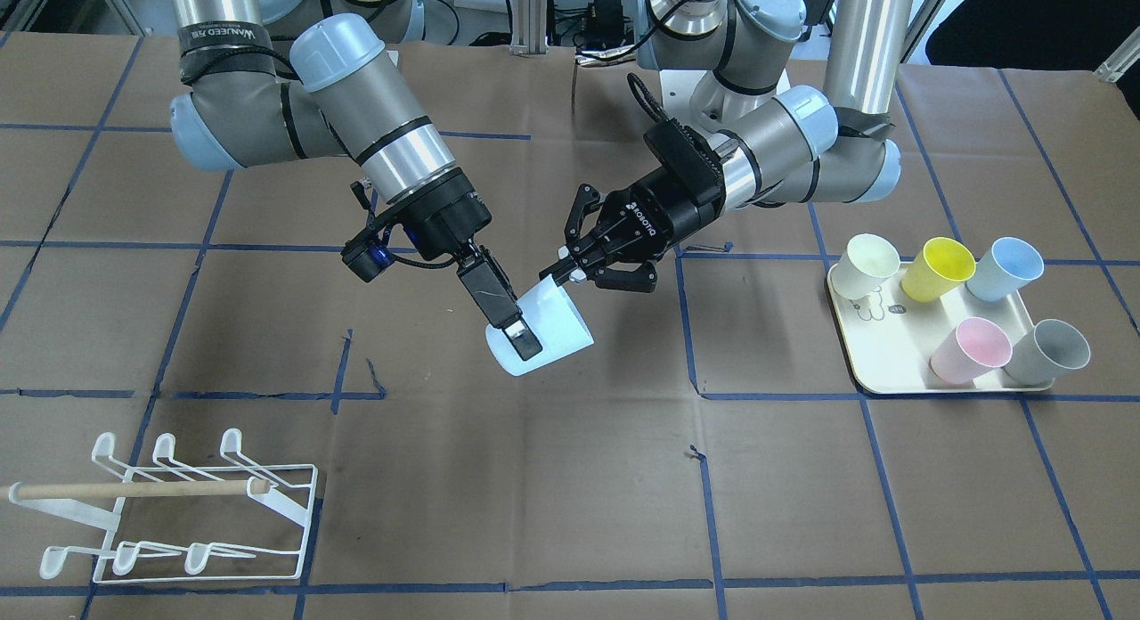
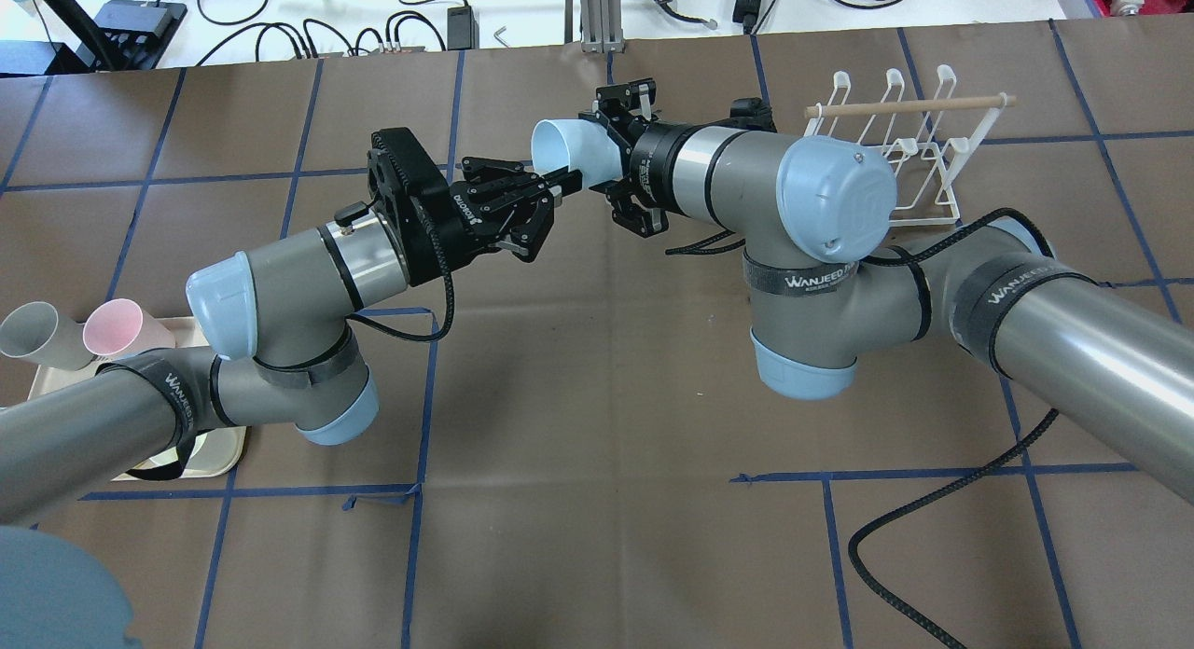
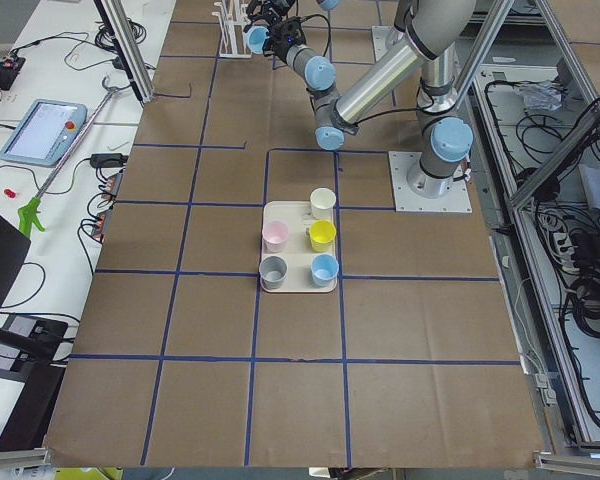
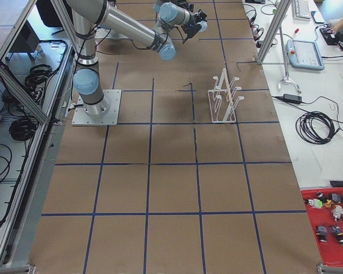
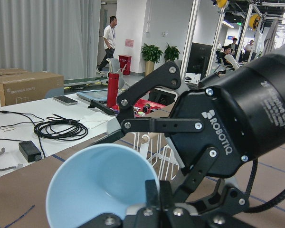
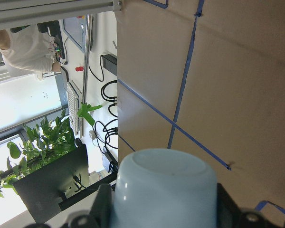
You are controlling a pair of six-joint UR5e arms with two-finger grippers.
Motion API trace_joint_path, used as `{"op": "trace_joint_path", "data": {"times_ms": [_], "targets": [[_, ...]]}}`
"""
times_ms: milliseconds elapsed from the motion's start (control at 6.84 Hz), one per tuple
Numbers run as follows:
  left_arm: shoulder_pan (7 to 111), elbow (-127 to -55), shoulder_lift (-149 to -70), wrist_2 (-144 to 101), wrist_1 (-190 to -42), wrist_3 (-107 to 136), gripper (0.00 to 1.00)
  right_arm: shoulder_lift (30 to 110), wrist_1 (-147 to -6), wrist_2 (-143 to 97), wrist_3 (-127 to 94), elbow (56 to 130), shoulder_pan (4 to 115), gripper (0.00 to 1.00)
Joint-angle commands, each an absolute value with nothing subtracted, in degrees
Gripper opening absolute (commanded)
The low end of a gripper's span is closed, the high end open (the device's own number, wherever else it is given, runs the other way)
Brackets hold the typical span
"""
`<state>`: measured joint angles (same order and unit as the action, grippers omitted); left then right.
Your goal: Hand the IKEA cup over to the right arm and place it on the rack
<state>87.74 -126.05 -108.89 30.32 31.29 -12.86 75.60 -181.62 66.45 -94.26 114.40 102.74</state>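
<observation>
A pale blue cup (image 1: 557,322) hangs in the air over the middle of the table, between both grippers. My right gripper (image 1: 521,335) is closing on the cup's body near its base, one finger (image 1: 499,304) lying along its side. In the right wrist view the cup's base (image 6: 164,190) sits between the two fingers. My left gripper (image 1: 559,275) is shut on the cup's rim, with one fingertip inside the mouth (image 5: 99,185). In the overhead view the cup (image 2: 562,147) points its mouth to my left. The white wire rack (image 1: 178,513) stands on the table on my right, well away from the cup.
A cream tray (image 1: 891,375) on my left holds several cups: cream, yellow, blue, pink and grey. The rack also shows in the overhead view (image 2: 909,150), just behind my right arm's elbow. A black cable (image 2: 933,509) trails on the table near the right arm.
</observation>
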Motion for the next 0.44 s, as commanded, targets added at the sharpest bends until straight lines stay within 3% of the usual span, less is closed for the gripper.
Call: {"op": "trace_joint_path", "data": {"times_ms": [0,146,292], "targets": [[87.71,-125.95,-108.72,30.32,31.38,-10.39,0.46,75.93,-181.67,66.45,-94.31,114.43,102.74,0.52],[87.71,-125.86,-108.81,30.41,31.38,-10.28,0.75,75.94,-181.67,66.45,-94.31,114.43,102.74,0.47],[87.71,-125.86,-109.16,30.24,31.38,-10.11,0.91,75.94,-181.67,66.45,-94.31,114.43,102.74,0.45]]}}
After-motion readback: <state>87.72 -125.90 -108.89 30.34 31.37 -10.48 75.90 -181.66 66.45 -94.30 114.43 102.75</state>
